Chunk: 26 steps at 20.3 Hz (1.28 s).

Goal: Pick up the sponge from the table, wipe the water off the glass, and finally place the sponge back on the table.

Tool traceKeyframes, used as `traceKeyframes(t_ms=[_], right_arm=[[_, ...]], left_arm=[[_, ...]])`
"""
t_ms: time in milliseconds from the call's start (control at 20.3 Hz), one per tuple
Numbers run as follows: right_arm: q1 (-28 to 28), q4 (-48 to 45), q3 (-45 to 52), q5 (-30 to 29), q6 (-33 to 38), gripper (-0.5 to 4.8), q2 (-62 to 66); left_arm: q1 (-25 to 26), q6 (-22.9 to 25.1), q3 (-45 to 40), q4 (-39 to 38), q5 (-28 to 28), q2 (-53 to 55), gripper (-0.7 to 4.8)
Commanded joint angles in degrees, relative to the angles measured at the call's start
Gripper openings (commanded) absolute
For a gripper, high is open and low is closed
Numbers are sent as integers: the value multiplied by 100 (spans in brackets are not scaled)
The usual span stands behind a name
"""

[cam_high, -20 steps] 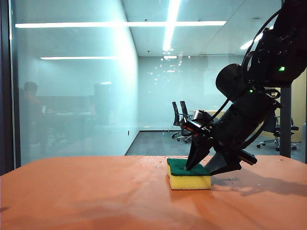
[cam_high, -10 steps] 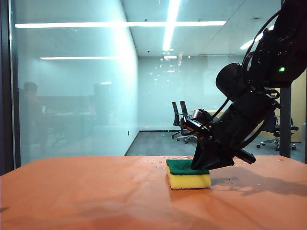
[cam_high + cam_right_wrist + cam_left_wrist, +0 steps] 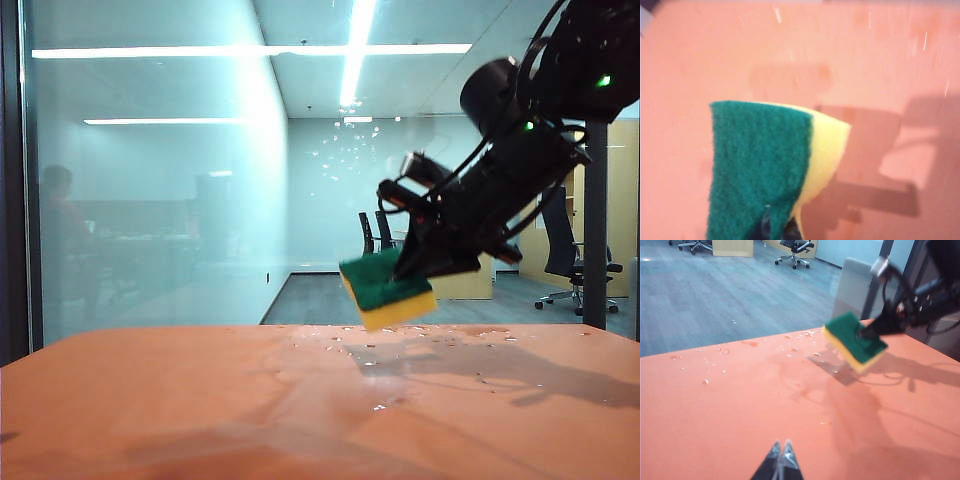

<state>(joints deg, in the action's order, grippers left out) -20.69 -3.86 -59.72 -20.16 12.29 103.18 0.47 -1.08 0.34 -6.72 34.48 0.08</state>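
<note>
Lifted off the table (image 3: 150,400) since a second ago, the sponge (image 3: 387,290) hangs tilted, pinched in the right gripper (image 3: 425,262), at about five o'clock from the water (image 3: 345,155) on the glass (image 3: 180,200). The left gripper (image 3: 779,460) rests together, idle, well apart.

We lose the right claw (image 3: 777,231) fingertips behind the sponge (image 3: 765,165), left claw (image 3: 779,463) cut off by frame edge, droplets (image 3: 925,42) beyond smeared into streaks.
</note>
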Motion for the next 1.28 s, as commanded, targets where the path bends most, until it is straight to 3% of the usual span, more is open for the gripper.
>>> traceKeyframes(t_ms=[49, 246, 493, 788, 1281], right_arm=[[61, -538, -28, 138, -238, -6, -48], [216, -704, -221, 492, -706, -6, -48], [584, -669, -933, 501, -876, -6, -46], [734, -841, -1709, 654, -1897, -6, 116], [813, -1456, -3040, 627, -2184, -6, 1016]], left_arm=[[-2, 20, 20, -11, 26, 7, -5], [-2, 20, 20, -11, 26, 7, -5], [0, 22, 20, -7, 24, 7, -5], [0, 24, 20, 7, 4, 7, -5], [0, 70, 17, 2, -131, 7, -5]])
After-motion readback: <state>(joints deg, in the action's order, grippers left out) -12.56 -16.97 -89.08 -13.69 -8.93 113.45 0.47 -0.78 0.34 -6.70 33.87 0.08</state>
